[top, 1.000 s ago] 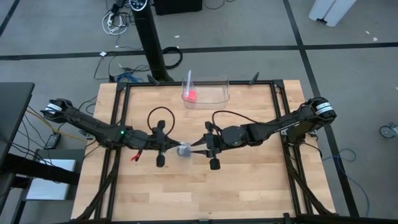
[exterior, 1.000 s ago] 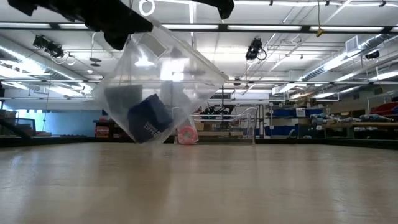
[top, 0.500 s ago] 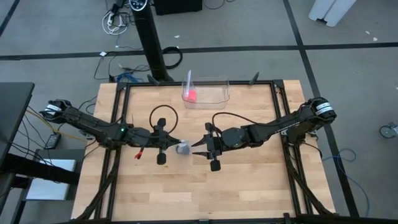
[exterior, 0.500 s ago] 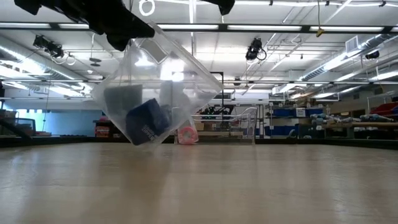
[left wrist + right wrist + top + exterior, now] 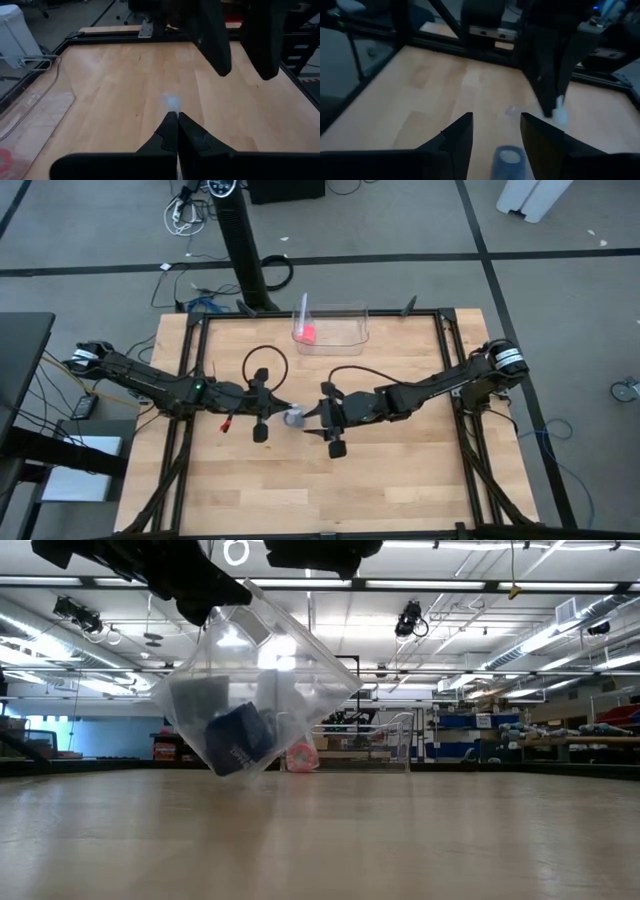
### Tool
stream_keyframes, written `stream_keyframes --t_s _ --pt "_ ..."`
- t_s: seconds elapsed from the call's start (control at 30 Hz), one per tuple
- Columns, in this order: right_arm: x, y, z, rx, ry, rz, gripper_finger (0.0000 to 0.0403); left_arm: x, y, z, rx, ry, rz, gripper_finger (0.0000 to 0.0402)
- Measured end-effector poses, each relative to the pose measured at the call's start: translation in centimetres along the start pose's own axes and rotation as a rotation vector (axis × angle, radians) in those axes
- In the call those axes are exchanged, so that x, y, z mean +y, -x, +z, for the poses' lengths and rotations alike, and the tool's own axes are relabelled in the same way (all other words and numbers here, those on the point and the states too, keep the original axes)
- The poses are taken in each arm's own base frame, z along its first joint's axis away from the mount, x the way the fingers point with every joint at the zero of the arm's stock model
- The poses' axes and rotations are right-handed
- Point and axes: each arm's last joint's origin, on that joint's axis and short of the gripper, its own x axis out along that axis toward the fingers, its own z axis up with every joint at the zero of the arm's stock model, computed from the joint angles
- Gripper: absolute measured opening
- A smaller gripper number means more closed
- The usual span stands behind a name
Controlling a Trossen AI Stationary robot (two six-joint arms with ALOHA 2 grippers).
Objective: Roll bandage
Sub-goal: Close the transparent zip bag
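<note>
light: even, bright overhead ceiling strips (image 5: 440, 583) | glare: pale sheen on counter (image 5: 170, 102) | shadows: soft, faint | right wrist view: dim, blurred | left wrist view: near tool (image 5: 176, 131) soft | low view: sharp

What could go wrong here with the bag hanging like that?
The left gripper is shut on just the top edge of the clear bag, which hangs above the table; that thin pinch could slip. The rolled bandage sits low in one tilted corner, so a swing might tip it out if the bag's mouth is open. The right gripper is open with nothing held, so it may bump the bag.
</note>
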Motion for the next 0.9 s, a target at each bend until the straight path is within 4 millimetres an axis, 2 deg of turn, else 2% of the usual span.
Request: stream_keyframes --t_s 0.13,0.33,0.57,0.8,0.9 --pt "0.0 -0.2 1.2 0.052 0.02 -0.014 0.0165 0.0 0.0 0.0 0.002 -0.001 0.0 0.0001" --pt "-0.7 0.1 2.6 0.032 0.013 -0.019 0.0166 0.0 0.0 -0.1 0.006 -0.002 0.0 0.0001" --pt "-1.1 -0.1 2.2 0.071 -0.011 -0.01 0.0166 0.0 0.0 -0.1 0.006 -0.003 0.0 0.0001" --pt "-1.2 -0.2 3.0 0.086 -0.06 -0.01 0.0165 0.0 0.0 -0.1 0.008 -0.006 0.001 0.0001" --pt "-1.2 -0.5 3.6 0.074 -0.051 -0.016 0.0165 0.0 0.0 0.5 0.018 -0.009 0.004 0.0001"
